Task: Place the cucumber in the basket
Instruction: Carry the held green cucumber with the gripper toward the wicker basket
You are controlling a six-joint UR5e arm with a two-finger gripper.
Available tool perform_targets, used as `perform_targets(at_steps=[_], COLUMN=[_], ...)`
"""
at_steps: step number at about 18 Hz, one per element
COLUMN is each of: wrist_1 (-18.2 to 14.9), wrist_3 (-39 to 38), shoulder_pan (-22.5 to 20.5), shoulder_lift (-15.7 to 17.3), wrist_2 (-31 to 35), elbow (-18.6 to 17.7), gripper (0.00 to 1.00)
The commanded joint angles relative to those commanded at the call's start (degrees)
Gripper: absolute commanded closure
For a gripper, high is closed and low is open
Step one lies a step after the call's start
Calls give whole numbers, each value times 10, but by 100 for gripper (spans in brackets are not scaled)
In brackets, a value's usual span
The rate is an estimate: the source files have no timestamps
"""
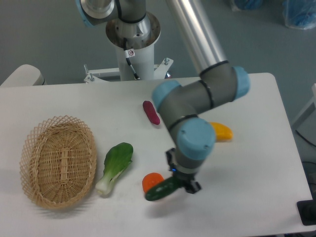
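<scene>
Camera: jaws (pixel 180 182) hold cucumber (pixel 162 189) aloft

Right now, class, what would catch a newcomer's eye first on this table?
The big grey and blue arm fills the middle, its gripper carrying a dark green cucumber at the front, partly covering the orange fruit. At far left sits the empty wicker basket, with a bok choy beside it.
</scene>
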State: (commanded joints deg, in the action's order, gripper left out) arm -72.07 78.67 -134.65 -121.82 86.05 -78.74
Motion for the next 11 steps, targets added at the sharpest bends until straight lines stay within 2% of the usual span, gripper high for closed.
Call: perform_targets(at_steps=[7, 11], wrist_1=[1, 2], wrist_3=[-15, -21], shoulder_pan=[53, 84], shoulder_lift=[54, 77], wrist_2=[-4, -5], elbow=[-70, -98], gripper=[79, 79])
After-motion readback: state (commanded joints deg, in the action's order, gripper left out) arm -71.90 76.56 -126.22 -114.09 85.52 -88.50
